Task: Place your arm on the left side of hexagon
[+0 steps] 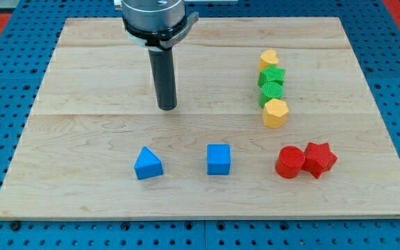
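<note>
Yellow hexagon block lies on the wooden bench at the view's right, touching a green block above it. My tip stands well apart to its left. There is no pincer, only the rod.

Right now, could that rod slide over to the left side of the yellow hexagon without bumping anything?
Probably yes. My tip sits well to the view's left of the yellow hexagon, with only bare board between them. The green blocks and yellow heart stack above the hexagon, not beside it.
</note>
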Available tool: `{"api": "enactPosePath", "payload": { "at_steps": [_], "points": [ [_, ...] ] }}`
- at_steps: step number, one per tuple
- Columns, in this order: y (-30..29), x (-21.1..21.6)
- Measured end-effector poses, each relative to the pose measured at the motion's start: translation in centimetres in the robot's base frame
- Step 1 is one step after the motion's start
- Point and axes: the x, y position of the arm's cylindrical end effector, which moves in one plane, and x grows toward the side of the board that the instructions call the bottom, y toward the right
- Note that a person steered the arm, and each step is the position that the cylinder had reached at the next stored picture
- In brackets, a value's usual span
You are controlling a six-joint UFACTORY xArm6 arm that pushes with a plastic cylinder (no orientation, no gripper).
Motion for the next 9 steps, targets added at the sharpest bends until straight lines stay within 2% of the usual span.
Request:
{"api": "enactPosePath", "payload": {
  "at_steps": [3, 4, 7, 9],
  "points": [
    [1.2, -0.9],
    [4.5, -1.1],
    [5.3, 1.8],
    [10.9, 2.9]
  ]
}}
